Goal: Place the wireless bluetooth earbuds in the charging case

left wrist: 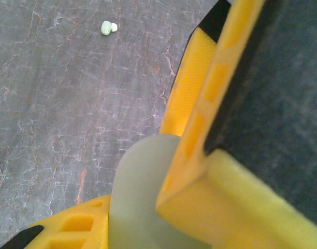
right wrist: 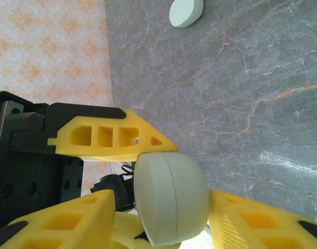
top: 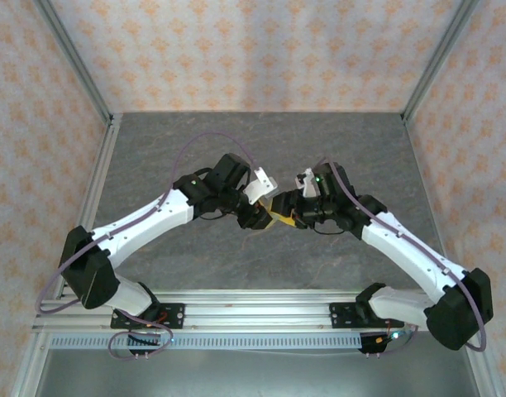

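So, over the tabletop [top: 253, 157] the left gripper [top: 260, 217] clamps the mint charging case [right wrist: 171, 199], likely steadying it for the right gripper [top: 291, 218], whose jaws flank it, though we cannot tell if they grip; one earbud [left wrist: 107, 27] lies loose on the tabletop.

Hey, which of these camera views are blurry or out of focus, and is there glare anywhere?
Left wrist view: the near yellow fingers and the charging case are soft and out of focus, while the earbud on the table is sharp. Right wrist view: the charging case is crisp, with a pale glare streak on the table at right. Top external view: evenly lit, no harsh shadows.
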You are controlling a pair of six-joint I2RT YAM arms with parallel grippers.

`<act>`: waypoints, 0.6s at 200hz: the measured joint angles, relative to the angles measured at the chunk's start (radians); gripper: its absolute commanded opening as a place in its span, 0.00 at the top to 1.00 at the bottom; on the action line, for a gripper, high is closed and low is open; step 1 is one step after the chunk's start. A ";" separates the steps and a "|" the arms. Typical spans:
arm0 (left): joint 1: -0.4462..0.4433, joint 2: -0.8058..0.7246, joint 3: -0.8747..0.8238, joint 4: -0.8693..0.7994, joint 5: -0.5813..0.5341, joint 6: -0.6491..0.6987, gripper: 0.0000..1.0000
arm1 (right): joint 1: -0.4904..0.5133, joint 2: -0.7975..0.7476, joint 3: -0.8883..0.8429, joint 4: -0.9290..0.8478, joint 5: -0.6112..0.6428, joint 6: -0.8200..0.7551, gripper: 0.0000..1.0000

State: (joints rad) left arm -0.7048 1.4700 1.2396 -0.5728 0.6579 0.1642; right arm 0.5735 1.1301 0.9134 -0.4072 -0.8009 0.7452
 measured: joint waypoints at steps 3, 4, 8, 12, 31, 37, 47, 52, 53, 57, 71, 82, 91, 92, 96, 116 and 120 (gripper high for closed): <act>0.000 -0.003 -0.002 0.001 0.002 -0.001 0.71 | 0.000 -0.002 0.000 -0.002 0.000 -0.005 0.58; 0.000 -0.005 -0.004 0.003 0.003 -0.003 0.71 | 0.000 -0.003 0.000 -0.002 0.000 -0.005 0.58; 0.000 -0.010 -0.008 0.006 0.006 -0.007 0.71 | 0.000 -0.006 0.000 -0.005 -0.001 -0.004 0.60; 0.000 -0.018 -0.014 0.011 0.008 -0.010 0.71 | 0.000 -0.008 0.000 -0.007 -0.003 -0.005 0.61; 0.000 -0.063 -0.061 0.045 0.016 -0.034 0.71 | 0.004 -0.011 0.000 -0.004 -0.018 0.000 0.63; 0.000 -0.075 -0.073 0.051 0.016 -0.037 0.71 | 0.005 -0.013 0.000 -0.003 -0.024 0.003 0.61; 0.000 -0.092 -0.086 0.059 0.016 -0.045 0.70 | 0.009 -0.016 -0.002 0.002 -0.032 0.013 0.54; 0.000 -0.097 -0.089 0.062 0.017 -0.048 0.70 | 0.009 -0.019 -0.003 0.005 -0.035 0.013 0.52; 0.000 -0.098 -0.089 0.062 0.017 -0.049 0.70 | 0.009 -0.019 -0.003 0.005 -0.035 0.017 0.52; 0.000 -0.101 -0.089 0.064 0.018 -0.052 0.70 | 0.010 -0.022 -0.004 0.008 -0.038 0.014 0.52; 0.000 -0.109 -0.089 0.075 0.020 -0.056 0.70 | 0.010 -0.032 -0.005 0.018 -0.039 0.024 0.52; 0.000 -0.111 -0.089 0.079 0.024 -0.058 0.70 | 0.010 -0.037 -0.005 0.031 -0.040 0.031 0.56; 0.000 -0.111 -0.089 0.080 0.026 -0.060 0.70 | 0.010 -0.038 -0.005 0.039 -0.043 0.037 0.59; 0.000 -0.111 -0.089 0.081 0.026 -0.060 0.70 | 0.010 -0.039 -0.005 0.040 -0.044 0.037 0.60; 0.000 -0.111 -0.089 0.081 0.026 -0.060 0.70 | 0.010 -0.039 -0.005 0.042 -0.045 0.040 0.62; 0.000 -0.112 -0.089 0.083 0.028 -0.059 0.70 | 0.010 -0.039 -0.009 0.042 -0.044 0.056 0.72; 0.000 -0.112 -0.089 0.083 0.029 -0.060 0.70 | 0.010 -0.039 -0.010 0.042 -0.045 0.058 0.74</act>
State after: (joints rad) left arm -0.7044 1.3582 1.1507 -0.4900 0.6872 0.1047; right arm 0.5831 1.0916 0.9031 -0.3653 -0.8459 0.8032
